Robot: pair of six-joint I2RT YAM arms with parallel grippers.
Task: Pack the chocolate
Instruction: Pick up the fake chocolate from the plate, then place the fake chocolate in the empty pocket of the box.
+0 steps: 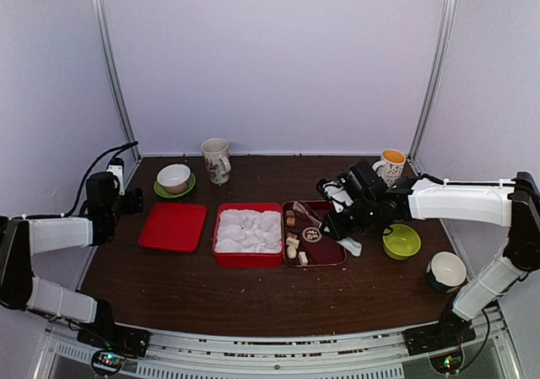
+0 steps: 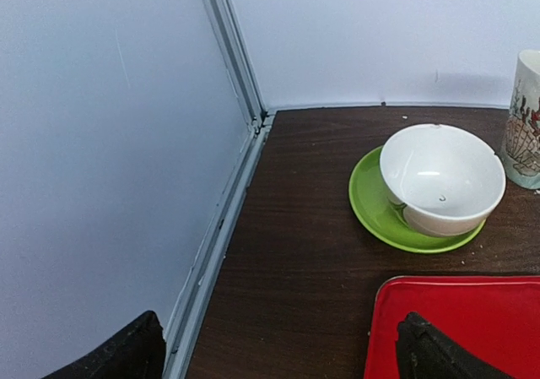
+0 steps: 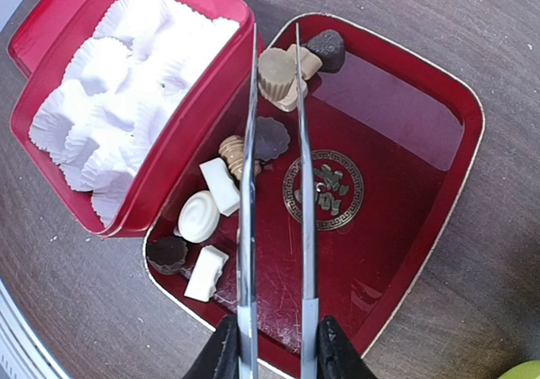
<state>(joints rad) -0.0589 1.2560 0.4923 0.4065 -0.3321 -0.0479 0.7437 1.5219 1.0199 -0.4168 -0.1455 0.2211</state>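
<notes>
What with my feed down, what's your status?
Left gripper open. Right gripper shut on metal tongs over brown and white chocolate pieces in dark red tray. White moulded insert empty. Nothing blocking.

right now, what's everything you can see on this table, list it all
chocolate: about nine, brown, tan, white and dark, in the dark red tray
dark red tray: one, gold emblem, right of the red box
red box: one, table centre, holds a white insert
red lid: one, left of the box
metal tongs: one, silver, tips over the chocolate
white bowl: one, on a green saucer, back left
patterned mug: one, back
orange-lined mug: one, back right
green bowl: one, right
white-lined cup: one, near right
table: dark brown
left gripper: open, empty, by the lid
right gripper: shut on the tongs
</notes>
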